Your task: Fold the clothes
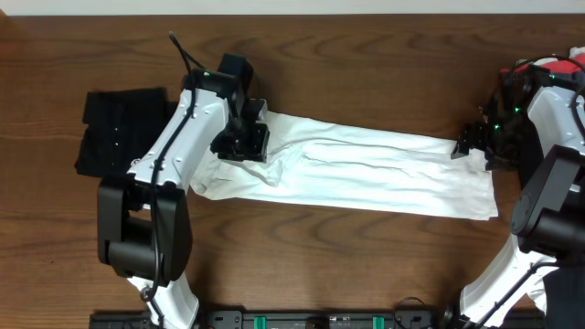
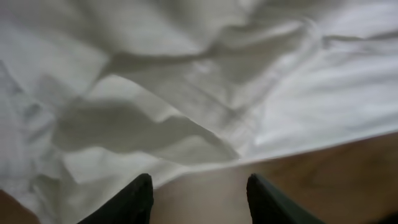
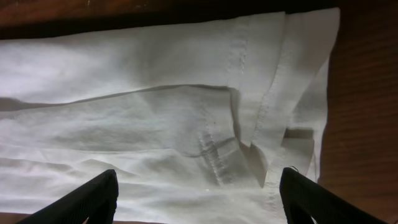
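1. Far left on the table, a black folded shirt lies on its own, close beside the white garment, and the left arm crosses over its right edge in the overhead view
2. Moving right, the left gripper hangs over the rumpled left end of the white T-shirt
3. The left wrist view shows its dark fingers standing apart with only bare wood between them. Nothing is pinched, so this hand has let go, and the crumpled folds lie just ahead of the tips
4. Across the middle, the T-shirt lies as one long band on the wood, sloping slightly down toward the right. It is bunched at the left end, flatter along the centre, with a few long creases
5. On the right, the right gripper sits at the upper corner of the shirt's right end
6. In the right wrist view, its fingers are spread wide and empty, and the stitched hems lie layered between and ahead of them. It's hard to say whether the tips touch the cloth
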Tool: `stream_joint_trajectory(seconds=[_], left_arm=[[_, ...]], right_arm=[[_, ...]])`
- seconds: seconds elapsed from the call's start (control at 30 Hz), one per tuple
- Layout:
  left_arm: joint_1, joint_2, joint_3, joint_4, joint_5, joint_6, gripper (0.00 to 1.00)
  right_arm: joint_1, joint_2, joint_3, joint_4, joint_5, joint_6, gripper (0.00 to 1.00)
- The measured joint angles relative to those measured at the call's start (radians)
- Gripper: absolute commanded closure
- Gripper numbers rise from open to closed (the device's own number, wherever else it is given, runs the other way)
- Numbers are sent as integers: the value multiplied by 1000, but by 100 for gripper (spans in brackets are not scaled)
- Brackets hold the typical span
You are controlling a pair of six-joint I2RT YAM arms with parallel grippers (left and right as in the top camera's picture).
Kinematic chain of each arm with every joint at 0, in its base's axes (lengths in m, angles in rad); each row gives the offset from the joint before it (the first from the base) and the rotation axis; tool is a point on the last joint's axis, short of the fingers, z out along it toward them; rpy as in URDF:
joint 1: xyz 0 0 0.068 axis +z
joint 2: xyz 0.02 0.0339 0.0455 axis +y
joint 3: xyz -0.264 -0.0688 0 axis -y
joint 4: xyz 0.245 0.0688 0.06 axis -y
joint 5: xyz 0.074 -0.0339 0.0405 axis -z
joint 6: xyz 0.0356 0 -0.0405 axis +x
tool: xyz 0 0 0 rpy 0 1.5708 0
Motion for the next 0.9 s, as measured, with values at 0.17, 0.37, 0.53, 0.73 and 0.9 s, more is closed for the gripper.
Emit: stream_joint_trajectory(seconds=[0.17,0.37,0.53,0.73,0.9], left_arm=[[0,0,-130,187,-69,11,68],[0,3,-211,120,-121,-1,94],[0,-3,-211,17,-129,-12,65],[0,-82,-212,95,-150,-24,48],[0,-154,-211,259,-193,-29,51]], right_arm=[[0,0,0,0,-9,0,18],[0,0,0,0,-19,0,18],[0,0,0,3,-24,0,18],[0,0,0,5,-24,0,18],[0,0,0,5,-24,0,18]])
